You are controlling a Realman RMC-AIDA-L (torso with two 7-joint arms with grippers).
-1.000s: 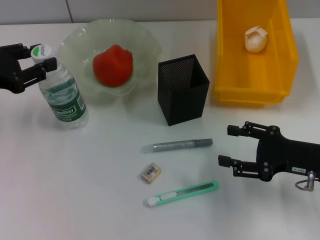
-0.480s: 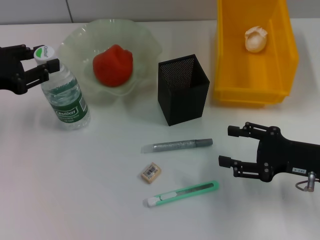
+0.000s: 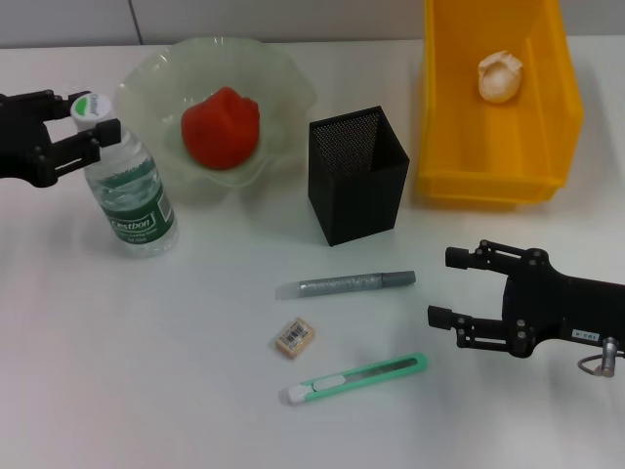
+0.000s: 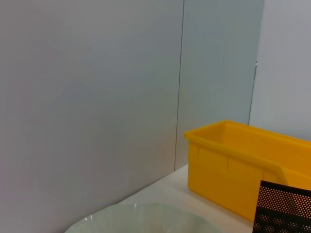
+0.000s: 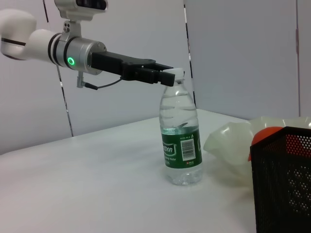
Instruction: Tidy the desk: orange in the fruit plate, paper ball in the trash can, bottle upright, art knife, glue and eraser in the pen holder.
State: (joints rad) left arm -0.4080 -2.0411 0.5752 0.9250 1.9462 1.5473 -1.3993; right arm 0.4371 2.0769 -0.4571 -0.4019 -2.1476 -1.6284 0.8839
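A clear water bottle point(image 3: 129, 186) with a green label stands nearly upright at the left, and my left gripper point(image 3: 80, 122) is shut on the bottle's white cap; the right wrist view shows the bottle point(image 5: 181, 145) with the left gripper point(image 5: 165, 76) on its cap. The orange point(image 3: 221, 127) lies in the pale green fruit plate point(image 3: 283, 73). The paper ball point(image 3: 500, 76) lies in the yellow trash can point(image 3: 493, 176). In front of the black mesh pen holder point(image 3: 357, 176) lie the grey glue stick point(image 3: 347, 284), the eraser point(image 3: 294, 337) and the green art knife point(image 3: 354, 379). My right gripper point(image 3: 444, 285) hovers open to the right of them.
The left wrist view shows the yellow trash can point(image 4: 233, 160), a corner of the pen holder point(image 4: 284, 208) and the plate's rim point(image 4: 141, 218) against a grey wall. In the right wrist view the pen holder point(image 5: 286, 184) stands close by, with bare white table around the bottle.
The bottle has been tipped closer to upright, its cap shifting slightly right and toward me with the left gripper. The right arm has not moved.
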